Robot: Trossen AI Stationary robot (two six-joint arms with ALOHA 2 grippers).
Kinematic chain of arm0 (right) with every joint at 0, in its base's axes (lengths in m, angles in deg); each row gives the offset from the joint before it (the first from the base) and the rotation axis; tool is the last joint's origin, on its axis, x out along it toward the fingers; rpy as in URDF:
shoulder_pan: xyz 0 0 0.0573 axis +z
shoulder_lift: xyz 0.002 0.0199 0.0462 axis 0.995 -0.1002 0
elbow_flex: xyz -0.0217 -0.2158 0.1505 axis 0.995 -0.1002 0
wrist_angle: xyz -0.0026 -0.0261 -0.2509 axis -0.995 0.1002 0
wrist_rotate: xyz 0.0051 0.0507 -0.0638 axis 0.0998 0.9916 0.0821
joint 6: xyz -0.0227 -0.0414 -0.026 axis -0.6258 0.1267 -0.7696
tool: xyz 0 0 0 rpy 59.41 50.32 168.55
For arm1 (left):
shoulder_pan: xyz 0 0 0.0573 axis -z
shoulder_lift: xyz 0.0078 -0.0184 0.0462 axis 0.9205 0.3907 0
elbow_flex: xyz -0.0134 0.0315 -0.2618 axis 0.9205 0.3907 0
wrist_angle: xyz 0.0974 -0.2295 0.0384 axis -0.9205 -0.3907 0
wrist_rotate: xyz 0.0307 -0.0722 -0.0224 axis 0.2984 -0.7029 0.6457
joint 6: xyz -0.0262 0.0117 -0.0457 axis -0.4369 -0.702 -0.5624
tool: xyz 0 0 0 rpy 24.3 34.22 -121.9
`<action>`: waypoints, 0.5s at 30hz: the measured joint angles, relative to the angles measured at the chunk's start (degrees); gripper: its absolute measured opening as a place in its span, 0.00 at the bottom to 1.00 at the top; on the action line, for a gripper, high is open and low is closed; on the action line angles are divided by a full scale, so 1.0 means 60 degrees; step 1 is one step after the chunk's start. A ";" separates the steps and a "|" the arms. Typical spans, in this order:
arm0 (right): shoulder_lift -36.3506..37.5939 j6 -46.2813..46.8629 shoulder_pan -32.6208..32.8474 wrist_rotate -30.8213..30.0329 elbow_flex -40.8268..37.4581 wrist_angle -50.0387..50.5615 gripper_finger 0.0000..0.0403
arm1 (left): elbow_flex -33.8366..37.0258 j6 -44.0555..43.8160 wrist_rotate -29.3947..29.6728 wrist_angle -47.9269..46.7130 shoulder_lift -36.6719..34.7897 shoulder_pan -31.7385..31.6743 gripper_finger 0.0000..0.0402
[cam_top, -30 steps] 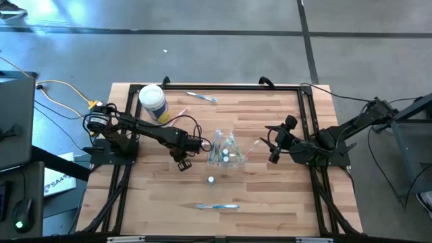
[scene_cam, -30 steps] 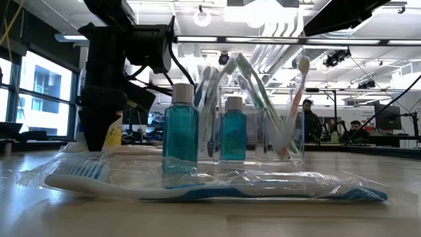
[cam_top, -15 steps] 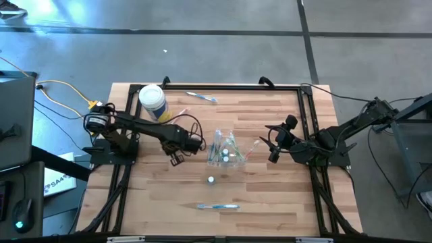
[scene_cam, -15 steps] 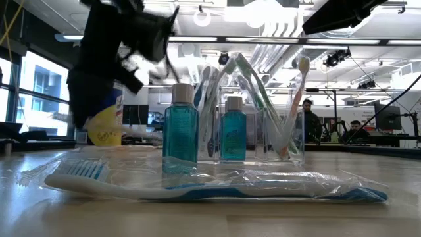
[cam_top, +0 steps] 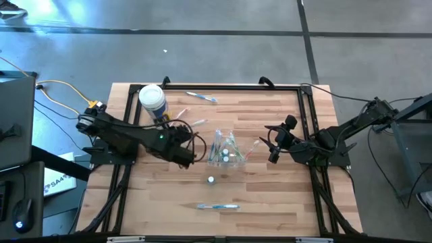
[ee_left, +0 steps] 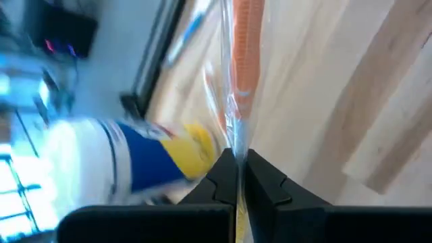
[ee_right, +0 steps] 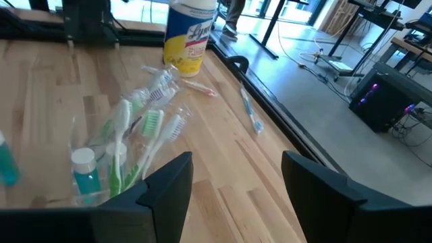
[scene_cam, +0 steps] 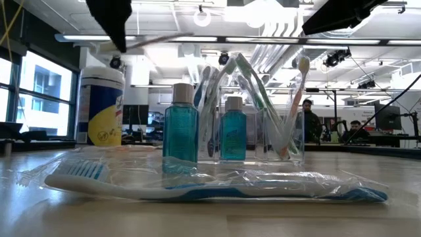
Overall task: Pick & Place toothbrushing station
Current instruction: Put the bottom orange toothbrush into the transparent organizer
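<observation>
The clear plastic cup [cam_top: 225, 150] [scene_cam: 263, 118] [ee_right: 108, 162] stands mid-table, holding several toothbrushes and a teal bottle. Another teal bottle [scene_cam: 179, 125] stands on its base in front of it. My left gripper [ee_left: 239, 158] [scene_cam: 117, 29] is raised left of the cup and shut on a wrapped toothbrush with an orange handle [ee_left: 246, 47] [scene_cam: 164, 37]. My right gripper [cam_top: 272, 145] [ee_right: 236, 169] hangs open to the right of the cup, holding nothing. Other wrapped toothbrushes lie flat on the table: a blue one at the front [cam_top: 217, 206] [scene_cam: 210, 187], one at the far edge [cam_top: 201, 96] and an orange one by the canister [ee_right: 197, 88]. My left gripper pinches the end of the clear wrapper [ee_left: 236, 135] between its two fingertips. One layer or several, I cannot tell. The fingers slant downward and the toothbrush runs on from them, along their line. It is lifted clear of the table.
A white-lidded canister with a yellow label [cam_top: 152, 101] [scene_cam: 100, 105] [ee_right: 192, 34] stands at the far left corner. A black frame [cam_top: 229, 86] runs along the table's edges. People sit in the room behind the table [scene_cam: 309, 118].
My left gripper has risen from the table beside the cup to well above it. It swung toward the far side and tipped from pointing straight down to a slant. The wrapped toothbrush has gone up with it and hangs clear of the table.
</observation>
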 joint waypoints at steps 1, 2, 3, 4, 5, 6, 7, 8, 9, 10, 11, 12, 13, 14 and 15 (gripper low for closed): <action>0.0004 0.0000 0.0000 0.0040 0.0000 -0.0093 0.55 | -0.0036 0.0213 0.0332 -0.0055 -0.0070 0.0115 0.01; 0.0007 0.0004 0.0004 0.0118 0.0000 -0.0165 0.55 | -0.0138 0.0424 0.0771 -0.0169 -0.0125 0.0178 0.01; 0.0007 0.0004 0.0000 0.0267 0.0000 -0.0230 0.55 | -0.0232 0.0667 0.1300 -0.0103 -0.0195 0.0173 0.01; 0.0004 -0.0005 0.0000 0.0439 0.0000 -0.0350 0.55 | -0.0255 0.0952 0.1817 -0.0017 -0.0321 0.0181 0.01; 0.0004 -0.0011 0.0000 0.0613 0.0000 -0.0478 0.55 | -0.0255 0.1325 0.2206 -0.0035 -0.0419 0.0278 0.01; 0.0004 -0.0022 0.0003 0.0747 0.0000 -0.0564 0.55 | -0.0255 0.1581 0.2687 -0.0041 -0.0479 0.0397 0.01; 0.0006 -0.0036 0.0004 0.0844 0.0000 -0.0626 0.55 | -0.0271 0.1703 0.3327 -0.0011 -0.0568 0.0452 0.01; 0.0004 -0.0087 0.0004 0.0936 0.0000 -0.0704 0.55 | -0.0273 0.1750 0.3924 -0.0005 -0.0644 0.0522 0.01; 0.0006 -0.0120 0.0004 0.1011 0.0000 -0.0767 0.55 | -0.0273 0.1766 0.4457 0.0015 -0.0721 0.0632 0.01; 0.0004 -0.0180 0.0004 0.1037 0.0000 -0.0825 0.55 | -0.0273 0.1784 0.4901 0.0111 -0.0822 0.0754 0.01; 0.0004 -0.0275 0.0004 0.1036 0.0000 -0.0876 0.55 | -0.0273 0.1814 0.5297 0.0213 -0.0940 0.0874 0.01; 0.0004 -0.0391 0.0004 0.1036 0.0000 -0.0930 0.55 | -0.0277 0.1915 0.5693 0.0309 -0.1035 0.0993 0.01; 0.0004 -0.0542 0.0004 0.1035 0.0000 -0.1022 0.55 | -0.0284 0.2139 0.6086 0.0380 -0.1075 0.1105 0.01; 0.0004 -0.0605 0.0004 0.1036 0.0000 -0.1108 0.55 | -0.0291 0.2456 0.6528 0.0486 -0.1082 0.1245 0.01; 0.0004 -0.0595 0.0004 0.1044 -0.0002 -0.1190 0.55 | -0.0295 0.2810 0.6982 0.0529 -0.1068 0.1393 0.01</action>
